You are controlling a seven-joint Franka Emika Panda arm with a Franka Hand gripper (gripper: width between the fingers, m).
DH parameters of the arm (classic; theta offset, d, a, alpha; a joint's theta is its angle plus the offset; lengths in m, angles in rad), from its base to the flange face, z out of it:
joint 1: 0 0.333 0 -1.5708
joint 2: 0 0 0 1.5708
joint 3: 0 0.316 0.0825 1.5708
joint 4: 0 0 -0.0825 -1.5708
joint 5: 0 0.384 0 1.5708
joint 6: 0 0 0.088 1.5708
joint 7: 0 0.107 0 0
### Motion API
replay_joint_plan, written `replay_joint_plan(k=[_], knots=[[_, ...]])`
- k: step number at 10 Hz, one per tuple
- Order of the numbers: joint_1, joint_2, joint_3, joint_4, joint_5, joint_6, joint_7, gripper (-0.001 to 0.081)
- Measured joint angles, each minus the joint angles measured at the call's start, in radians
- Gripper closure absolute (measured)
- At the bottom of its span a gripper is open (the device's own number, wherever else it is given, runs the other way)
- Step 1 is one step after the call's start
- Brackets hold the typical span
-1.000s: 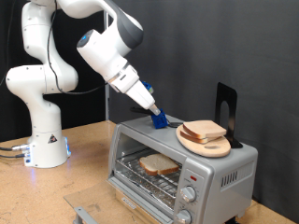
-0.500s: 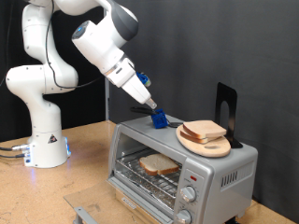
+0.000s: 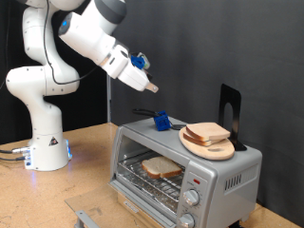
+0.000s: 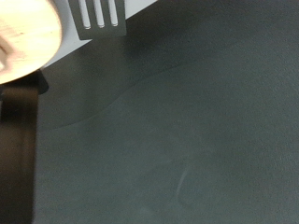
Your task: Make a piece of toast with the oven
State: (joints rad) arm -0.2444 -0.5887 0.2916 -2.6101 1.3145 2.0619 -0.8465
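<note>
- Since the earlier frames the white robot arm (image 3: 90,38) had moved almost straight up, carrying the gripper (image 3: 152,87) away from the small blue object (image 3: 162,121) on the oven's roof, which stayed where it was.
- In the exterior view the gripper hung in the air above and well apart from the boxy silver-grey toaster oven (image 3: 185,171); whether its fingers were released or clenched could not be told, and nothing showed between them.
- The oven stood on the wooden counter (image 3: 85,161). One pale, brown-crusted slice of toast (image 3: 161,167) lay on the wire rack inside it.
- Two like slices (image 3: 209,132) rested stacked on the round light wooden board (image 3: 209,144) on the oven's roof, beside a black upright stand (image 3: 229,109).
- In the wrist view most of the picture was a dark grey backdrop (image 4: 177,131); a blurred pale round shape (image 4: 28,33) and a slotted grey metal piece (image 4: 100,17) showed at one edge, and no fingers could be made out.
</note>
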Motion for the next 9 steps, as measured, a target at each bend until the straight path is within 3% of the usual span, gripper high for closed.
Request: replay_joint_plan(k=[1,2,3,4,7,9], knots=[[-0.018,0.002,-0.043,0.017,-0.047,-0.071,0.011,0.0006],[-0.034,0.004,-0.083,0.028,-0.057,-0.093,-0.041,0.0006],[-0.036,0.007,-0.095,0.028,-0.056,-0.097,-0.09,0.0006],[-0.036,0.007,-0.093,0.027,-0.056,-0.097,-0.072,0.0006],[-0.064,0.032,-0.097,0.053,-0.234,-0.258,0.277,0.0006],[-0.106,0.059,-0.115,0.075,-0.302,-0.372,0.496,0.0006]])
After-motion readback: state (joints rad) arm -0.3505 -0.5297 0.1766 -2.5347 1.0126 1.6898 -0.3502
